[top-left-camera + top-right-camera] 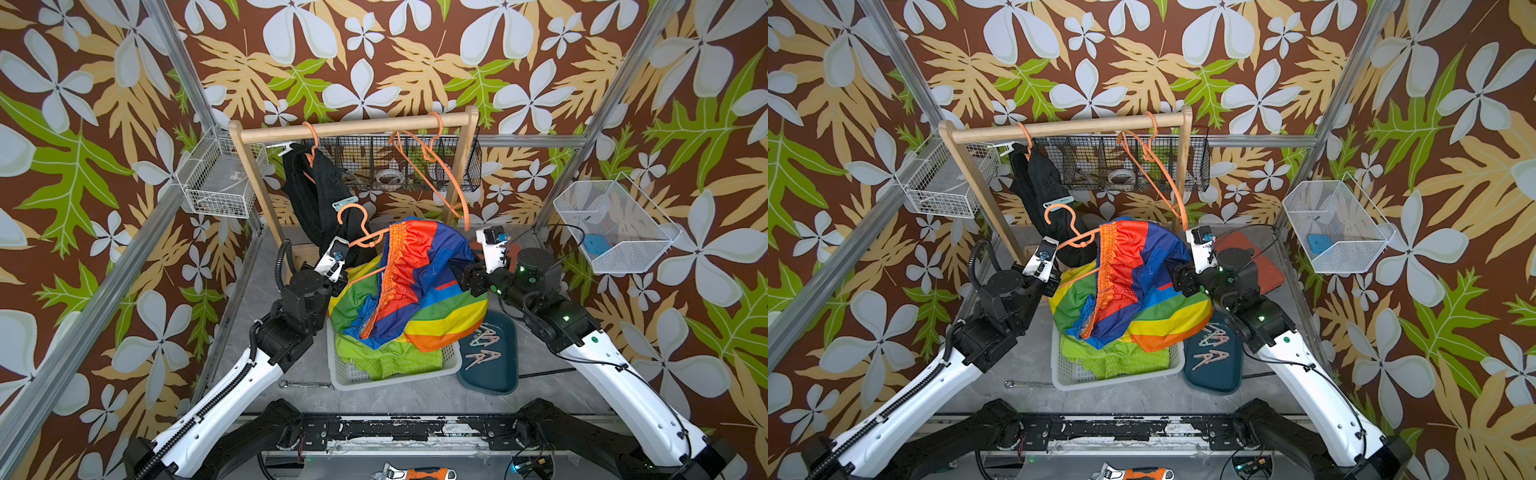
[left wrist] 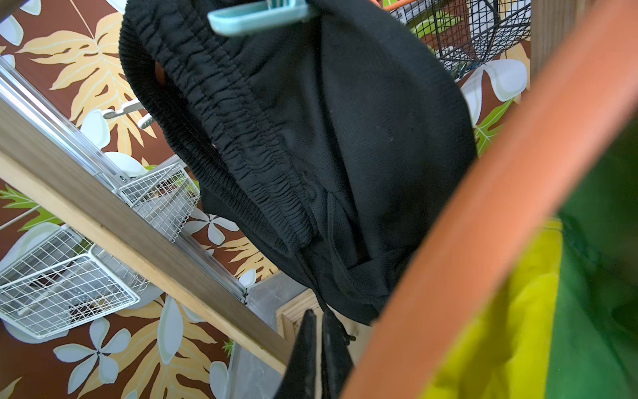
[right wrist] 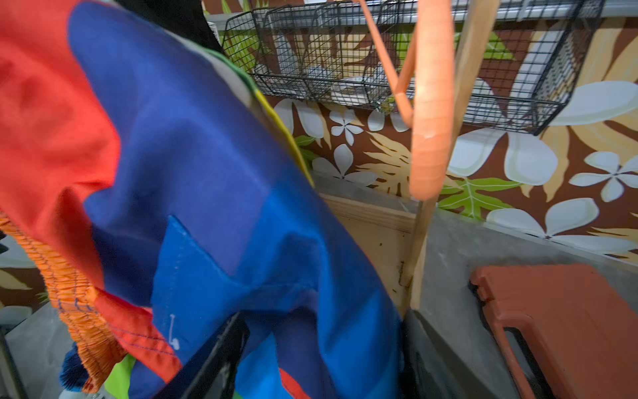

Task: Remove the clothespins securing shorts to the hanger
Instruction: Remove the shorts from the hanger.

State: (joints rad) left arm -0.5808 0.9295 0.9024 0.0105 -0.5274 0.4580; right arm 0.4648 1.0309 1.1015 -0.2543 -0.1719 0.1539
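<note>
A pair of colour-blocked shorts (image 1: 419, 282) in blue, red, yellow, green and orange is seen heaped over a white slotted plastic basket (image 1: 349, 374) at the middle of both top views. An orange plastic hanger (image 2: 483, 224) is held against the heap's eleven o'clock edge. Beneath the heap, toward six o'clock, lime green shorts (image 1: 386, 361) are bunched in the basket. At eleven o'clock from the heap, black shorts (image 1: 320, 195) with a gathered waistband are hung from a pale wooden rail (image 1: 365, 124). A mint-teal plastic clothespin (image 2: 259, 15) is clipped at their waistband and a whitish clothespin (image 1: 286, 146) at their upper end. At three o'clock of the basket a dark teal oval tray (image 1: 496, 376) is set, and several loose beige and mint clothespins (image 1: 482, 347) are laid in it. The left gripper (image 2: 319, 316) is shown clenched, its black fingers pressed together on the hanger bar, gripping it. The right gripper (image 3: 324, 321) is released, its jaws spread wide with blue cloth of the colour-blocked shorts between them.
</note>
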